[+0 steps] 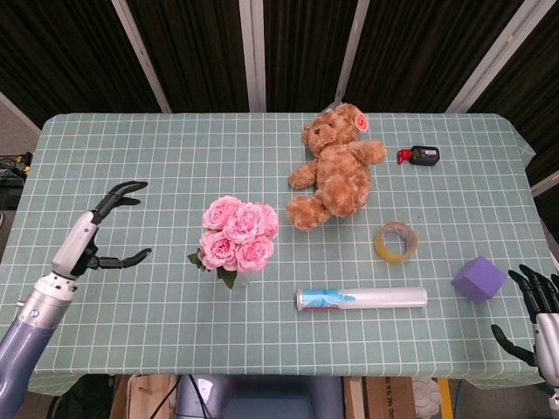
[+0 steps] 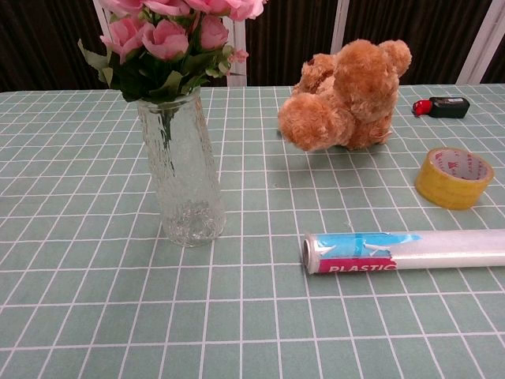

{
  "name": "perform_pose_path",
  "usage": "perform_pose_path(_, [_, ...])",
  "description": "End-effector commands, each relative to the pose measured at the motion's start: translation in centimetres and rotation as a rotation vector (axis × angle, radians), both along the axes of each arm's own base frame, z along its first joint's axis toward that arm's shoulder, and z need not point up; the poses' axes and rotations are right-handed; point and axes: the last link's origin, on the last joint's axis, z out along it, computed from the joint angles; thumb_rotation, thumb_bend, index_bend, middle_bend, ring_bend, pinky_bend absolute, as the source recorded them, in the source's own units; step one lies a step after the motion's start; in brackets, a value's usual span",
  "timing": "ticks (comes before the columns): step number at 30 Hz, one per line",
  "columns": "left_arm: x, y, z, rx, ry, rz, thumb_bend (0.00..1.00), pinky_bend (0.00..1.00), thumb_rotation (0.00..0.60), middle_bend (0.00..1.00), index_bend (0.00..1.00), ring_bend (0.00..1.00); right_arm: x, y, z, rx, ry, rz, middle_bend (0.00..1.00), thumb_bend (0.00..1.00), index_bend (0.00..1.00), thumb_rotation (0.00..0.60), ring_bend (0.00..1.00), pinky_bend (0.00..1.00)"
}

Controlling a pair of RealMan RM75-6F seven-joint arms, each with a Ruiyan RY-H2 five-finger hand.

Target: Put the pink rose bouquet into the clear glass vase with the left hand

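Observation:
The pink rose bouquet (image 1: 237, 233) stands in the clear glass vase (image 2: 181, 171), its stems down inside and its blooms (image 2: 177, 31) above the rim. From the head view the blooms hide most of the vase. My left hand (image 1: 94, 236) hangs open well to the left of the vase, fingers spread, holding nothing. My right hand (image 1: 537, 305) is at the table's lower right corner, fingers apart and empty. The chest view shows neither hand.
A brown teddy bear (image 1: 336, 166) lies behind and right of the vase. A roll of plastic wrap (image 1: 362, 298) lies in front, a yellow tape ring (image 1: 396, 241) and a purple block (image 1: 479, 279) to the right. A small black and red object (image 1: 419, 156) sits at the back right.

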Motion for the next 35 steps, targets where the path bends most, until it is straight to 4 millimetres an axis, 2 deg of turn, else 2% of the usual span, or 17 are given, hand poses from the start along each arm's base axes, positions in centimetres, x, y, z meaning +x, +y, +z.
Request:
perform_pose_path(1, [-5.0, -3.5, 3.5, 0.35, 0.481, 0.243, 0.29, 0.18, 0.6, 0.09, 0.17, 0.07, 0.1, 0.0, 0.0, 0.001, 0.002, 0.003, 0.1, 0.27, 0.14, 0.6, 0.1, 0.0])
perform_pose_path(5, [-6.6, -5.9, 2.8, 0.347, 0.667, 0.357, 0.29, 0.15, 0.6, 0.09, 0.17, 0.05, 0.1, -0.1, -0.2, 0.01, 0.004, 0.006, 0.1, 0.27, 0.14, 0.6, 0.1, 0.0])
perform_pose_path(8, [-7.8, -6.8, 2.2, 0.294, 0.702, 0.398, 0.3, 0.13, 0.6, 0.09, 0.16, 0.04, 0.1, -0.1, -0.3, 0.022, 0.004, 0.008, 0.1, 0.27, 0.14, 0.6, 0.1, 0.0])
perform_pose_path(14, [-10.3, -7.4, 1.4, 0.243, 0.741, 0.474, 0.31, 0.15, 0.6, 0.08, 0.13, 0.02, 0.1, -0.2, -0.5, 0.036, 0.024, 0.012, 0.1, 0.27, 0.14, 0.6, 0.09, 0.0])
perform_pose_path(22, [-11.3, -7.2, -0.2, 0.179, 0.661, 0.469, 0.31, 0.15, 0.6, 0.08, 0.13, 0.02, 0.2, -0.7, -1.1, 0.077, 0.048, 0.028, 0.1, 0.27, 0.14, 0.6, 0.08, 0.0])
perform_pose_path(35, [-11.2, -7.9, 0.5, 0.232, 0.647, 0.424, 0.31, 0.12, 0.6, 0.08, 0.14, 0.01, 0.4, -1.2, -2.0, 0.045, 0.079, 0.047, 0.1, 0.27, 0.14, 0.6, 0.08, 0.0])
